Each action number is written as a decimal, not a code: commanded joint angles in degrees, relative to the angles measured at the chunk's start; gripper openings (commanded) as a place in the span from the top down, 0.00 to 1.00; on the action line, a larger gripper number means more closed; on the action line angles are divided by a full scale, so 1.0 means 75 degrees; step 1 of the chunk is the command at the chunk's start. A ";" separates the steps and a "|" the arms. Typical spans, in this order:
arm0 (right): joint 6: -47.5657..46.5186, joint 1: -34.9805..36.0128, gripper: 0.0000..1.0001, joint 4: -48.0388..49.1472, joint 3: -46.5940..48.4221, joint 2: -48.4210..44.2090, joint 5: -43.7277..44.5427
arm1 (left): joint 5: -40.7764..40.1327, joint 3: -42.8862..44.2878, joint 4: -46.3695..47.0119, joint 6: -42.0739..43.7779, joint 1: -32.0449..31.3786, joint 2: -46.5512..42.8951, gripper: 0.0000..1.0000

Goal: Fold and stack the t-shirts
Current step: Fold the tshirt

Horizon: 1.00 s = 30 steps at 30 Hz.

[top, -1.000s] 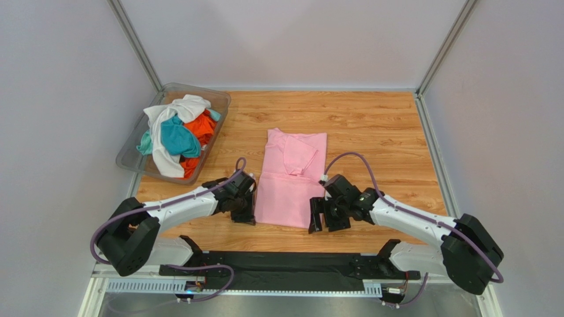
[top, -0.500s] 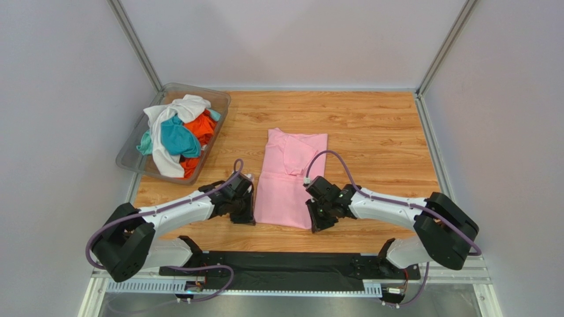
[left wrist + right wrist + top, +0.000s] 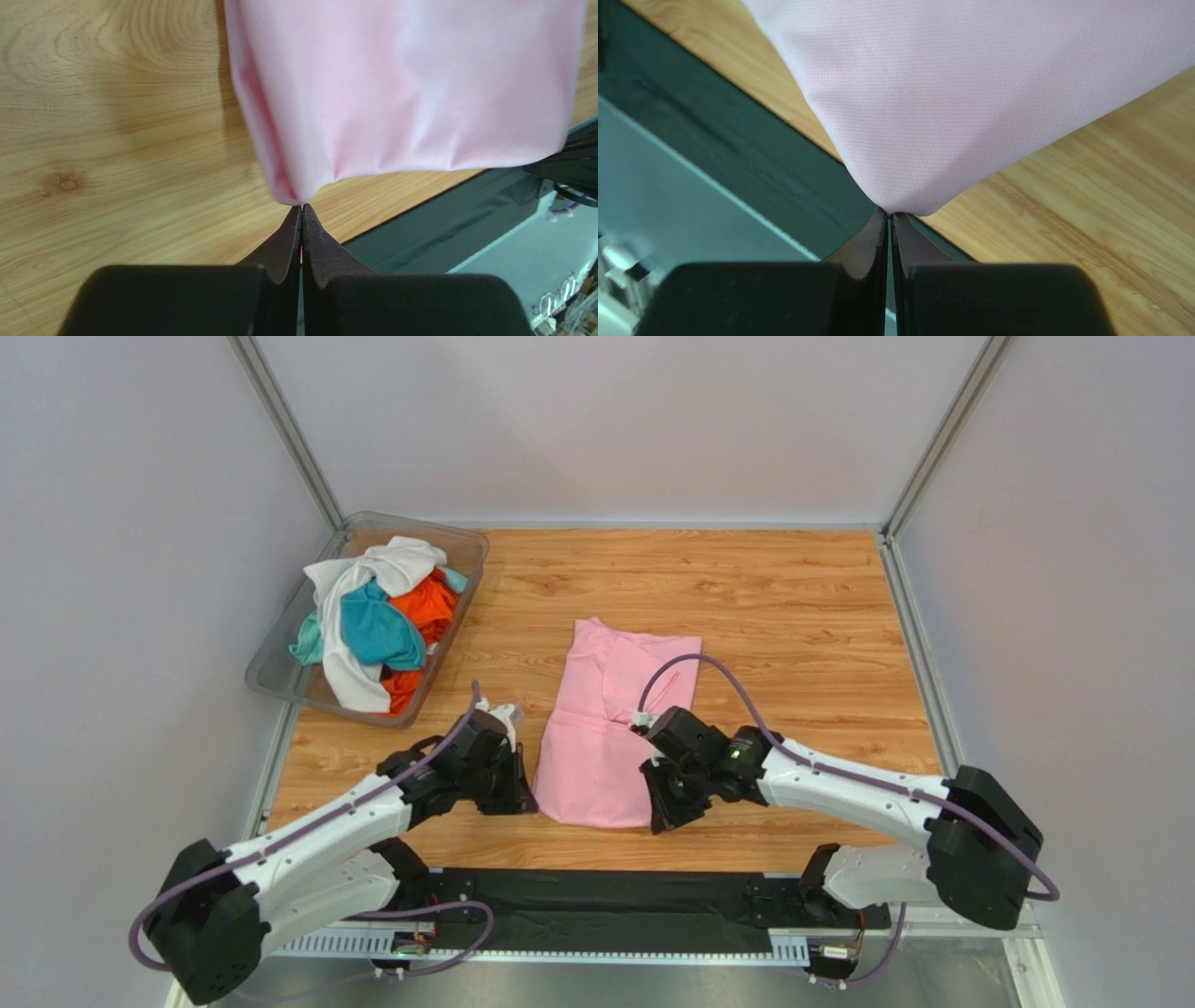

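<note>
From above, the pink t-shirt point(image 3: 617, 714) lies in the middle of the wooden bench point(image 3: 800, 602), folded into a long narrow shape that runs away from the arms. The left pincer point(image 3: 529, 804) is at its near left corner and the right pincer point(image 3: 659, 819) is at its near right corner. Both arms reach in low over the bench. At the far left stands a clear bin point(image 3: 473, 549), well apart from the pink t-shirt. In it is a messy heap of a white t-shirt point(image 3: 400, 560), a teal t-shirt point(image 3: 372, 630) and an orange t-shirt point(image 3: 428, 602), all crumpled together. In the left wrist view, the two dark fingers point(image 3: 281, 245) are pressed tight together. Their very tip nips a corner of the pink cloth, so the left pincer is clenched on the pink t-shirt. The cloth puffs up from that corner and throws a shadow on the wood beside it. A black rail point(image 3: 449, 224) runs along the edge of the bench. In the right wrist view, the fingers point(image 3: 868, 245) are pressed together too, with the other near corner of the pink cloth caught at their tip. So the right pincer is grasping the pink t-shirt as well. That pinched corner sits just over the line where the wood meets the black rail, and the cloth spreads out wide from it
</note>
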 commanded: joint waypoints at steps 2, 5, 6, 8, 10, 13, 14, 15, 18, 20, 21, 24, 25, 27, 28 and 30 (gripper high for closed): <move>0.0204 0.0053 1.00 -0.0226 0.0365 -0.0757 -0.1267 | 0.0102 0.0163 -0.0625 -0.0009 -0.0007 -0.1247 1.00; 0.0357 0.0053 1.00 -0.0203 0.0459 -0.1131 -0.2111 | 0.0067 0.0444 -0.1187 0.0049 -0.0007 -0.2091 1.00; 0.0392 0.0053 1.00 -0.0180 0.0505 -0.1226 -0.2449 | -0.0061 0.0642 -0.1317 0.0061 -0.0007 -0.2418 1.00; 0.0427 0.0052 1.00 -0.0214 0.0552 -0.1484 -0.2663 | -0.0260 0.0865 -0.1586 0.0119 -0.0019 -0.2713 1.00; 0.0486 0.0053 1.00 -0.0203 0.0599 -0.1706 -0.2897 | -0.0367 0.1088 -0.1833 0.0213 -0.0007 -0.3017 1.00; 0.0638 0.0053 1.00 -0.0215 0.0530 -0.1894 -0.2933 | -0.0390 0.1136 -0.2079 0.0214 -0.0007 -0.3066 1.00; 0.0662 0.0053 1.00 -0.0203 0.0471 -0.1907 -0.2887 | -0.0390 0.1113 -0.2288 0.0155 -0.0007 -0.2996 0.96; 0.0685 0.0053 1.00 -0.0214 0.0413 -0.1907 -0.2852 | -0.0355 0.1066 -0.2349 0.0108 -0.0007 -0.2937 0.88; 0.0849 0.0052 1.00 -0.0109 0.0073 -0.1848 -0.2641 | 0.0041 0.0622 -0.2384 -0.0103 -0.0019 -0.2575 0.65; 0.0954 0.0053 1.00 0.0019 -0.0173 -0.1790 -0.2664 | 0.0312 0.0410 -0.2338 -0.0267 -0.0019 -0.2468 0.53; 0.0978 0.0053 1.00 0.0055 -0.0255 -0.1801 -0.2640 | 0.0591 0.0177 -0.2291 -0.0325 -0.0019 -0.2433 0.52; 0.1025 0.0064 1.00 0.0125 -0.0455 -0.1825 -0.2605 | 0.1201 -0.0350 -0.1987 -0.0606 -0.0147 -0.2491 0.48; 0.1025 0.0076 1.00 0.0160 -0.0490 -0.1871 -0.2617 | 0.1331 -0.0480 -0.1893 -0.0828 -0.0229 -0.2503 0.46; 0.1048 0.0053 1.00 0.0242 -0.0607 -0.1883 -0.2594 | 0.1612 -0.0924 -0.1460 -0.1156 -0.0603 -0.2573 0.45; 0.1037 0.0053 1.00 0.0266 -0.0631 -0.1872 -0.2593 | 0.1660 -0.1054 -0.1273 -0.1483 -0.0756 -0.2573 0.45; 0.1037 0.0052 1.00 0.0324 -0.0712 -0.1837 -0.2605 | 0.1614 -0.1393 -0.0839 -0.1801 -0.1259 -0.2492 0.45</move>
